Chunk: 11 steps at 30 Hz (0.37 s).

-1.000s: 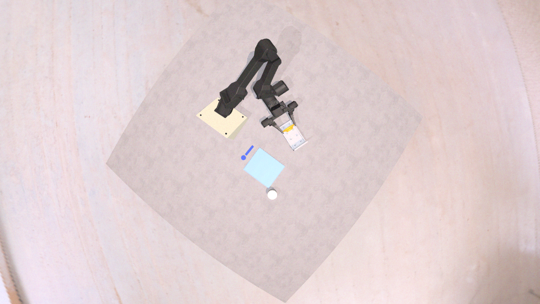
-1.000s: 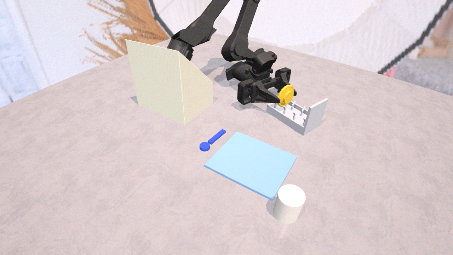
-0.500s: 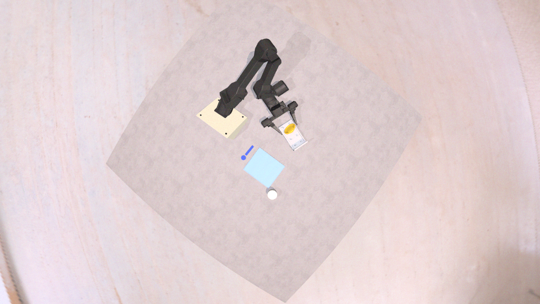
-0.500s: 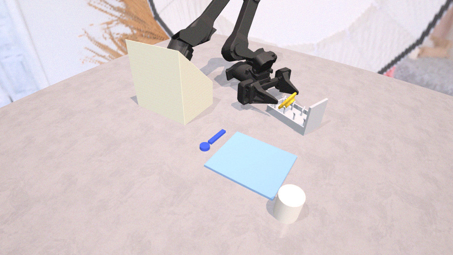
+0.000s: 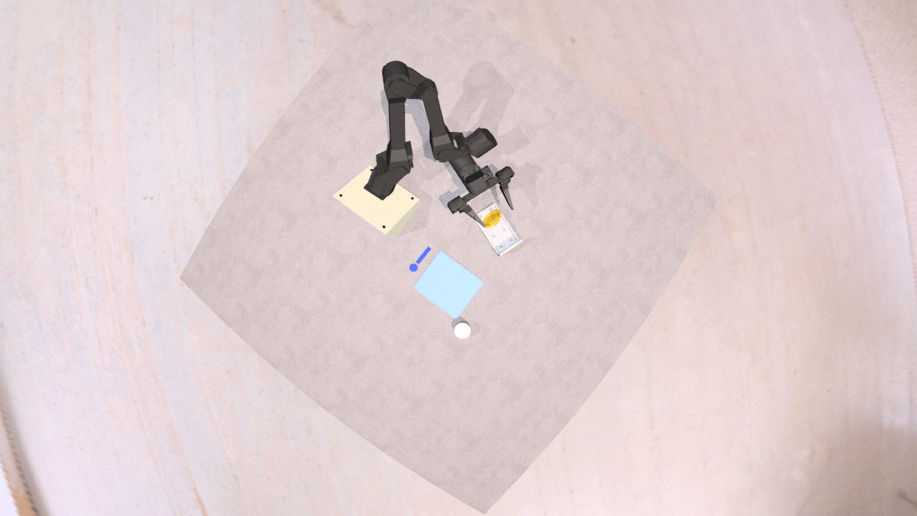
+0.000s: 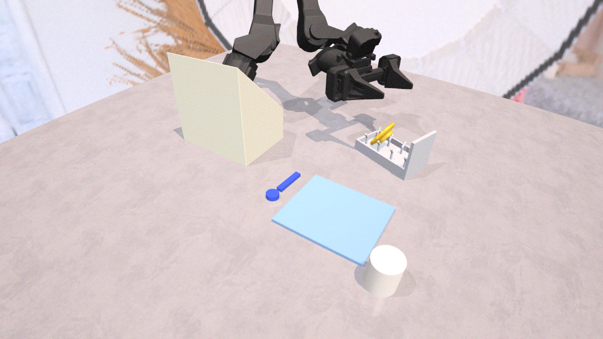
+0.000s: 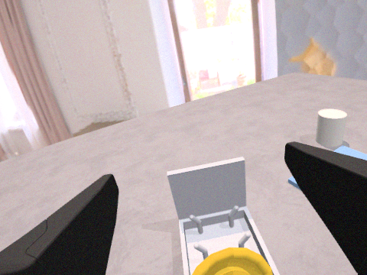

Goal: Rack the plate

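Remotely, I hold the parallel-jaw gripper (image 5: 497, 217) (image 6: 398, 92) (image 7: 201, 167) wide open, gripping nothing, above the dish rack (image 5: 507, 249) (image 6: 381, 163) (image 7: 184, 244). Right of centre in the exterior view, the yellow plate (image 5: 491, 218) (image 6: 382, 133) (image 7: 235, 261) leans in the rack's near-arm end, apparently propped by its pegs (image 6: 378, 145) (image 7: 202, 250); I judge withdrawal nearly finished.

wrist: yellow plate (image 7: 235, 261) cut off by lower edge | exterior: arm (image 6: 313, 27) cropped at top
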Motion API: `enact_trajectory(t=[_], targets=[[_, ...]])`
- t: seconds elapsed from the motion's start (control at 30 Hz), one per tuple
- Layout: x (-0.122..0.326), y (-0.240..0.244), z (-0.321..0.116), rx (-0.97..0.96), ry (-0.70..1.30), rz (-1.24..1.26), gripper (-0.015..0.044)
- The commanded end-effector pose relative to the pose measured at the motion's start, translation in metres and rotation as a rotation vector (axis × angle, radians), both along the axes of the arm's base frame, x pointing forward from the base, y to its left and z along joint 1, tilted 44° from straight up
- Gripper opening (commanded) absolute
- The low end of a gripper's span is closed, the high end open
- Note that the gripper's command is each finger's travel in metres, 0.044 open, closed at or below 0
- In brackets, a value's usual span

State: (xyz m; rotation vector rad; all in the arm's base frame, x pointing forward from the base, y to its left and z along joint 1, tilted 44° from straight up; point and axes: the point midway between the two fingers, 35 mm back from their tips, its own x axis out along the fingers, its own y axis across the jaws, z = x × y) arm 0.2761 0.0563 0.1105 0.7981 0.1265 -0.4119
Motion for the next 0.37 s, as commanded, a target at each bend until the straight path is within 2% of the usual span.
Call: enact_trajectory(t=[0.0, 0.2, 0.33], targets=[[-0.0039, -0.0203, 0.0190, -0.016, -0.010, 0.008, 0.0400], [-0.0017, -0.0228, 0.0233, -0.023, -0.009, 0.009, 0.0400], [0.0051, -0.0284, 0.0174, -0.100, 0.075, 0.020, 0.0400]])
